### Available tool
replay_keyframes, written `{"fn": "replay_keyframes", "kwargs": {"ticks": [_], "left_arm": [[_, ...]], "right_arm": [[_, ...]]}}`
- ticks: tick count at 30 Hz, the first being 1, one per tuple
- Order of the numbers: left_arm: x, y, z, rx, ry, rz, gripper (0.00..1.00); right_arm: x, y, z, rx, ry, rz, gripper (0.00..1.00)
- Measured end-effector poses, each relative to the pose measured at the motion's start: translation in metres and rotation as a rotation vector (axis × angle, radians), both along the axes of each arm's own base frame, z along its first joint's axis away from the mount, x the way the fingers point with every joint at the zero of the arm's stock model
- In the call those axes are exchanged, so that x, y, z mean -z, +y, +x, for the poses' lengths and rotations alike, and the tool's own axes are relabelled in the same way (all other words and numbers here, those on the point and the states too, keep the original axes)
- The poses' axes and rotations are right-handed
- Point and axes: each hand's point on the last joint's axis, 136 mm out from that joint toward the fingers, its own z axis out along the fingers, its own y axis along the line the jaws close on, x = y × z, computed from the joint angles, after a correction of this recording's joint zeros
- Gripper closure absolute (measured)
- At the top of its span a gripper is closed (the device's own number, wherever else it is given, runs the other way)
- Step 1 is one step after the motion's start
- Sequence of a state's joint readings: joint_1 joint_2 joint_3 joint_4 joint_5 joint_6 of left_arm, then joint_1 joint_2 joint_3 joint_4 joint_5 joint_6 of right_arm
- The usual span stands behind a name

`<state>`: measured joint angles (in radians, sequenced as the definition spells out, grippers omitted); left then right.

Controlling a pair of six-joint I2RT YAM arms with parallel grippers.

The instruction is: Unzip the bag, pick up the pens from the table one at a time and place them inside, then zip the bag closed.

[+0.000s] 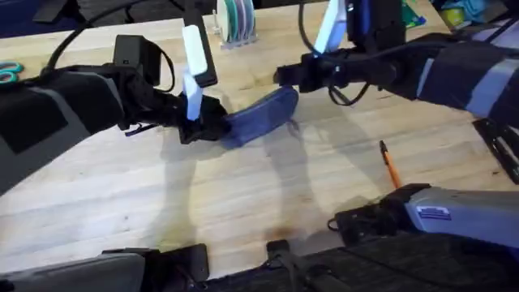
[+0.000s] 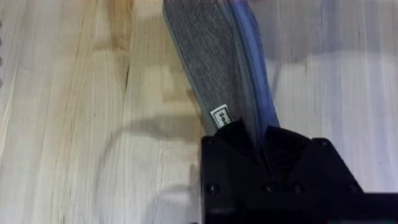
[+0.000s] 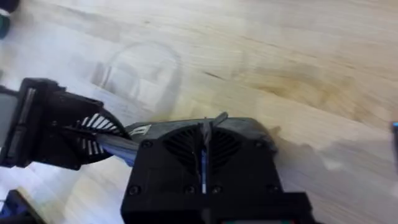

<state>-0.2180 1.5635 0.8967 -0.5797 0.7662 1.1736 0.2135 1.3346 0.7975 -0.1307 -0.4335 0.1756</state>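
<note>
The blue-grey bag point(image 1: 261, 113) is held in my left gripper, reaching toward the far right over the table point(image 1: 243, 195). My left gripper point(image 1: 204, 123) is shut on its near-left end; in the left wrist view the bag point(image 2: 217, 68) runs away from the pinched end, where the left gripper point(image 2: 258, 142) holds it. My right gripper point(image 1: 285, 78) is shut just above the far-right end, and in the right wrist view a small metal tab point(image 3: 219, 117) and a blue strip show between its closed fingers point(image 3: 180, 146). An orange pen point(image 1: 390, 165) with a black end lies on the table to the right.
A stack of coloured rolls point(image 1: 236, 19) stands at the table's far edge behind the bag. Teal scissor handles point(image 1: 8, 75) lie at the left edge. Another arm occupies the near right, close to the pen.
</note>
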Motion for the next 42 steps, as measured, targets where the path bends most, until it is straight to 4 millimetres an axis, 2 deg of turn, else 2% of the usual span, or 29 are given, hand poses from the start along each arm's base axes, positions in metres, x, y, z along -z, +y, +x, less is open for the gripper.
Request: {"fn": "replay_keyframes", "kwargs": {"ticks": [7, 12, 17, 19, 28, 32, 33, 35, 39, 40, 42], "left_arm": [[0.000, 0.000, 0.000, 0.000, 0.000, 0.000, 0.956], [0.000, 0.000, 0.000, 0.000, 0.000, 0.000, 0.956], [0.000, 0.000, 0.000, -0.001, 0.000, 0.000, 0.956], [0.000, 0.002, 0.001, -0.007, 0.001, 0.001, 0.955], [0.000, 0.003, 0.001, -0.010, 0.003, 0.001, 0.956], [0.000, 0.003, 0.001, -0.010, 0.003, 0.001, 0.956], [0.000, 0.003, 0.001, -0.010, 0.003, 0.001, 0.956], [0.000, 0.002, 0.000, -0.006, 0.003, 0.001, 0.956], [0.000, 0.002, 0.001, -0.006, 0.004, -0.001, 0.956], [0.000, 0.002, 0.000, -0.006, 0.004, -0.002, 0.956], [0.000, 0.002, 0.000, -0.006, 0.004, -0.002, 0.956]], "right_arm": [[0.002, 0.031, -0.013, -0.023, 0.024, -0.006, 0.969], [0.000, 0.062, -0.027, -0.072, 0.017, -0.005, 0.969], [-0.007, 0.086, -0.032, -0.092, -0.039, -0.011, 0.969], [-0.010, 0.112, -0.038, -0.121, -0.072, 0.006, 0.969], [-0.015, 0.138, -0.049, -0.120, -0.060, 0.076, 0.970], [-0.017, 0.141, -0.050, -0.127, -0.065, 0.083, 0.970], [-0.017, 0.141, -0.050, -0.129, -0.063, 0.083, 0.904], [-0.019, 0.141, -0.051, -0.142, -0.072, 0.081, 0.607], [-0.017, 0.121, -0.052, -0.132, -0.052, 0.034, 0.058], [-0.018, 0.116, -0.055, -0.135, -0.049, 0.026, 0.018], [-0.024, 0.107, -0.059, -0.139, -0.054, 0.014, 0.006]]}}
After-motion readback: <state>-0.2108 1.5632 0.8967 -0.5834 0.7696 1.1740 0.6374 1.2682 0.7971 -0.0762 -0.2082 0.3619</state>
